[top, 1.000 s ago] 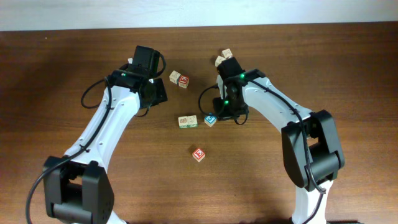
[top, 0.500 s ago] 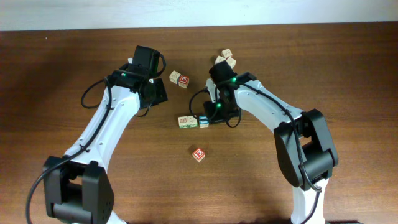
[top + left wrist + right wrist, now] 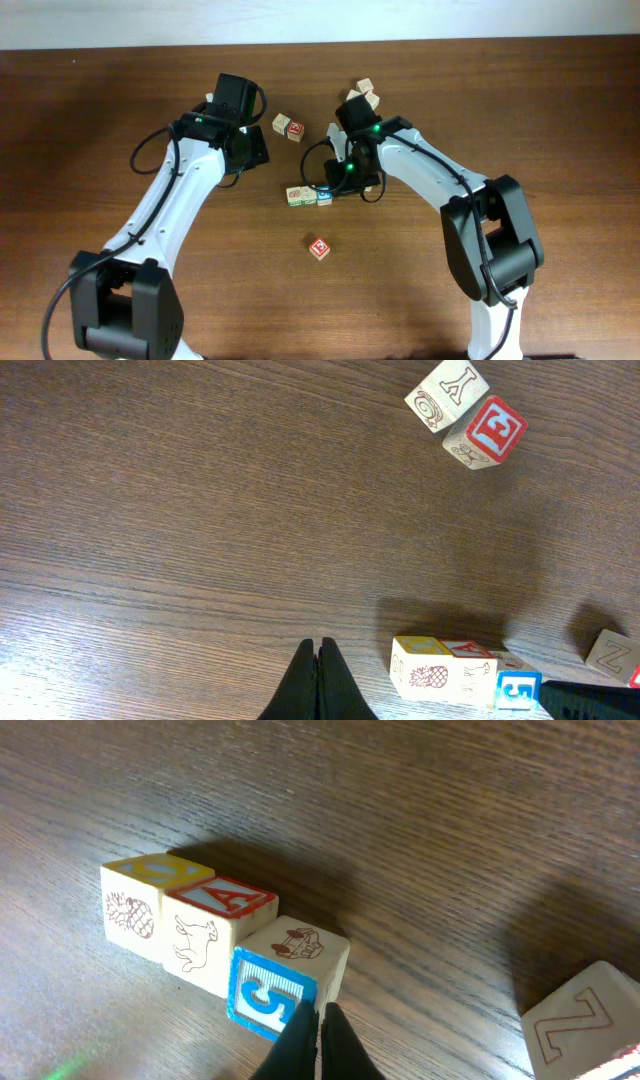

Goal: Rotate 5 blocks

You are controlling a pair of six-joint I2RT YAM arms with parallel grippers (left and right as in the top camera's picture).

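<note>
Square-edged pale-wood letter cubes (image 3: 215,935) lie in a row mid grained brown table (image 3: 100,100), with open room at nine o'clock. The right gripper (image 3: 319,1010), clenched, sits against the blue-5 end; the left gripper (image 3: 320,645), clenched, is at ten o'clock

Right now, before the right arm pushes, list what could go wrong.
1. The shut right gripper sits at one corner of the blue-marked block. A push there may twist that block off the three-block row instead of turning the row.
2. The Z block lies close beside that gripper and might get knocked.
</note>
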